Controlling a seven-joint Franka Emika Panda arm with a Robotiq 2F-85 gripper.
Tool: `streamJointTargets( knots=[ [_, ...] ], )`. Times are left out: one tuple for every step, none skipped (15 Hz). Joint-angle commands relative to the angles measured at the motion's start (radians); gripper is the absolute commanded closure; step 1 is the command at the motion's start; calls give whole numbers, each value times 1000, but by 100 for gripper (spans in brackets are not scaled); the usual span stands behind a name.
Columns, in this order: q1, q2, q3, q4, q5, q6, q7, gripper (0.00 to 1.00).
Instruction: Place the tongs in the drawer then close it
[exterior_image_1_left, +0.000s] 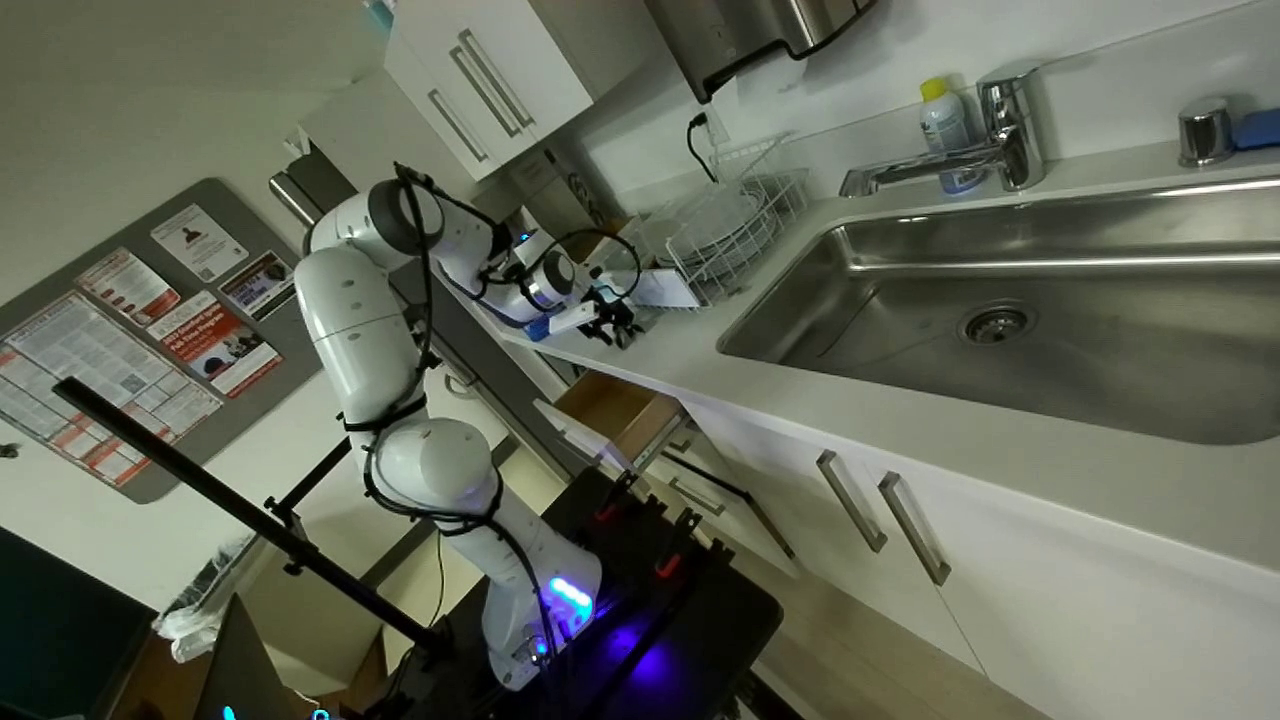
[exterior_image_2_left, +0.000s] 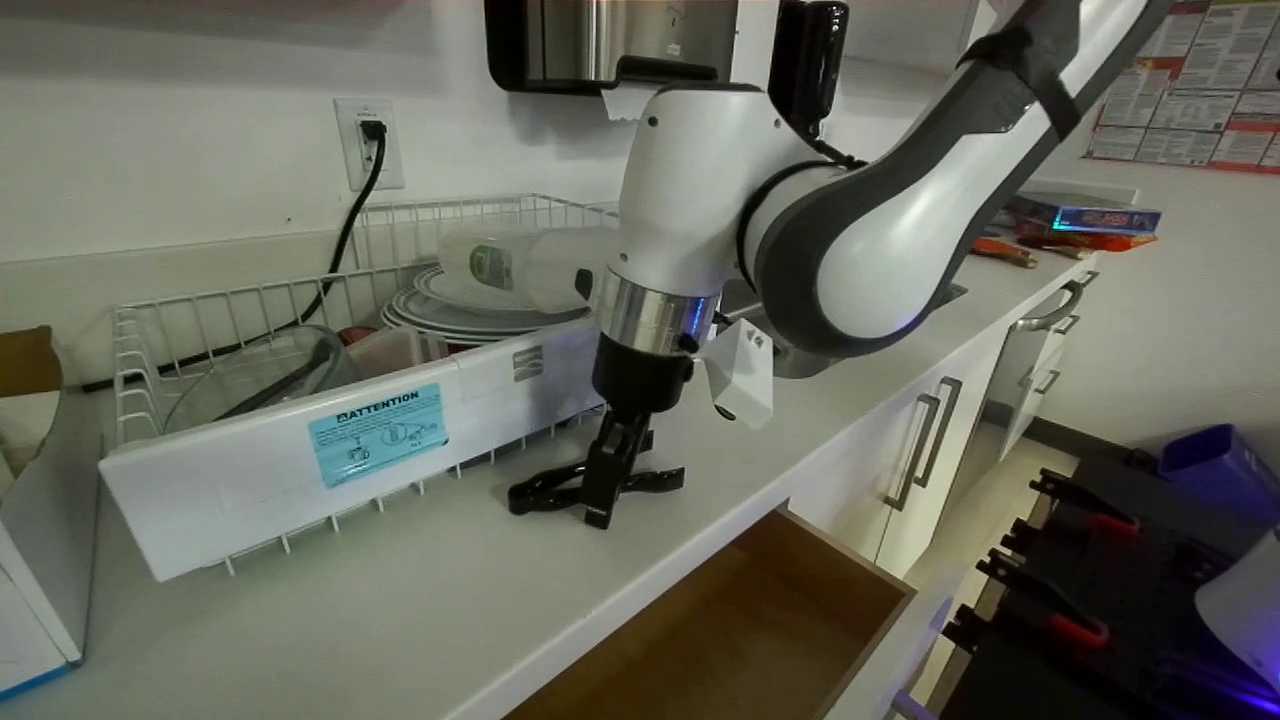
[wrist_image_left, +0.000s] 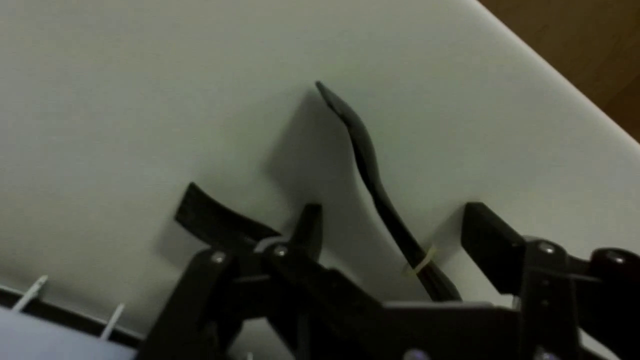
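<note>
The black tongs (exterior_image_2_left: 545, 492) lie on the counter, their arms spread apart. Both arms show in the wrist view (wrist_image_left: 367, 160), one with a pale yellow band around it; their joined end is hidden behind the gripper. My gripper (exterior_image_2_left: 620, 480) points down at the counter over the tongs. In the wrist view my gripper (wrist_image_left: 393, 207) is open, with the banded arm between its fingers and apart from both. The left finger is between the two arms of the tongs. The drawer (exterior_image_2_left: 750, 625) is pulled open below the counter edge and looks empty; it also shows in an exterior view (exterior_image_1_left: 615, 410).
A white dish rack (exterior_image_2_left: 530, 370) with plates stands close behind the gripper. A white box (exterior_image_2_left: 45, 540) stands at the counter's left end. The sink (exterior_image_1_left: 1000, 390) and faucet (exterior_image_1_left: 1010, 130) are farther along. Cabinet fronts with steel bar handles (exterior_image_2_left: 925, 440) are beside the drawer.
</note>
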Motion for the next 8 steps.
streamJointTargets(
  knots=[
    [27, 24, -24, 48, 32, -20, -32, 58],
    [31, 22, -27, 51, 32, -18, -29, 65],
    [32, 18, -29, 51, 34, -15, -26, 72],
    [34, 15, -31, 52, 37, -17, -24, 81],
    [36, 8, -34, 48, 36, -14, -21, 90],
    [40, 3, -37, 46, 35, -15, -17, 96],
    [43, -3, -40, 43, 33, -17, -13, 100],
    [48, -14, -42, 34, 30, -17, -6, 100]
  ],
)
